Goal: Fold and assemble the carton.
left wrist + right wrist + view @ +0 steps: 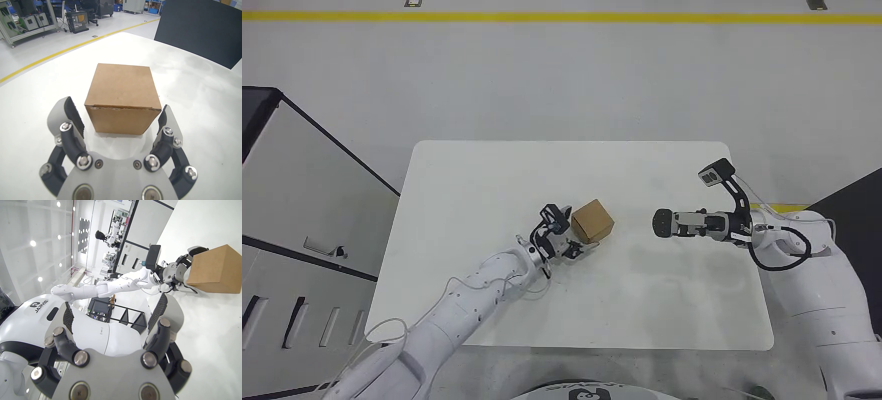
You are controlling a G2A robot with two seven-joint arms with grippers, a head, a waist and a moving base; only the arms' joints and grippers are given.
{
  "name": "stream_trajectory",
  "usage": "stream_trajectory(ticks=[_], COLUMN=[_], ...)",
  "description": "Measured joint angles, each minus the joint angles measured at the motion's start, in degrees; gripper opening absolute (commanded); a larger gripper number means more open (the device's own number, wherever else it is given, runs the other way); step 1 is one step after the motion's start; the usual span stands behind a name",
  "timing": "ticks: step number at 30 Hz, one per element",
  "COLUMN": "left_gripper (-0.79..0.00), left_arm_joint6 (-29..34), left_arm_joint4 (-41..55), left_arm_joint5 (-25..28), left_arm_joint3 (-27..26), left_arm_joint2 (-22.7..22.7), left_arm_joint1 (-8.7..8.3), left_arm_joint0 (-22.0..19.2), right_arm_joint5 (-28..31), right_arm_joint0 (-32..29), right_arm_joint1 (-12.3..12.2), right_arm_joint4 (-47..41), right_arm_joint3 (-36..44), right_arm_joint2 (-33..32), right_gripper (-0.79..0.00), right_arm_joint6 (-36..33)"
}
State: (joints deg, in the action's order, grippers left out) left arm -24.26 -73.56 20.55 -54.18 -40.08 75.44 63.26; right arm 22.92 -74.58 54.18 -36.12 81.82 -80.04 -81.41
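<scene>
The brown cardboard carton (593,220) stands closed as a cube, upright near the table's middle.

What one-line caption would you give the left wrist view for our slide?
Open left gripper flanks a closed brown carton standing on the white table.

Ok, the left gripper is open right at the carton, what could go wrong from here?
1. The left gripper, open, flanks only the near corners of the carton; closing there may twist or slide it on the table.
2. The rough flap edge along its near top could pop up if squeezed.
3. The right gripper sits apart, so nothing braces the carton.
</scene>
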Motion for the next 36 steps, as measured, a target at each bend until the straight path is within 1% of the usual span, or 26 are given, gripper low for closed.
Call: stream_trajectory(ticks=[6,23,24,25,26,28,29,36], left_gripper=[0.000,0.000,-0.135,-0.379,-0.434,-0.763,-0.785,-0.785], left_arm_joint6=[1.41,0.98,0.80,0.66,0.54,0.28,0.18,-0.52], left_arm_joint4=[0.88,1.06,1.17,1.26,1.30,1.35,1.38,1.27], left_arm_joint5=[-0.15,1.15,1.38,1.51,1.59,1.72,1.76,2.10], left_arm_joint3=[0.97,3.81,4.00,4.14,4.29,4.59,4.71,5.42], left_arm_joint2=[-0.05,0.16,0.15,0.14,0.12,0.07,0.02,-0.65], left_arm_joint1=[0.68,2.16,2.26,2.34,2.41,2.56,2.62,2.82], left_arm_joint0=[-0.52,-1.25,-1.29,-1.33,-1.37,-1.46,-1.50,-1.65], right_arm_joint5=[0.00,0.00,0.00,0.00,0.00,0.00,0.00,0.00], right_arm_joint0=[0.00,0.00,0.00,0.00,0.00,0.00,0.00,0.00], right_arm_joint1=[0.00,0.00,0.00,0.00,0.00,0.00,0.00,0.00], right_arm_joint4=[0.00,0.00,0.00,0.00,0.00,0.00,0.00,0.00], right_arm_joint3=[0.00,0.00,0.00,0.00,0.00,0.00,0.00,0.00], right_arm_joint2=[0.00,0.00,0.00,0.00,0.00,0.00,0.00,0.00], right_gripper=[0.000,0.000,0.000,0.000,0.000,0.000,0.000,0.000], right_arm_joint6=[0.00,0.00,0.00,0.00,0.00,0.00,0.00,0.00])
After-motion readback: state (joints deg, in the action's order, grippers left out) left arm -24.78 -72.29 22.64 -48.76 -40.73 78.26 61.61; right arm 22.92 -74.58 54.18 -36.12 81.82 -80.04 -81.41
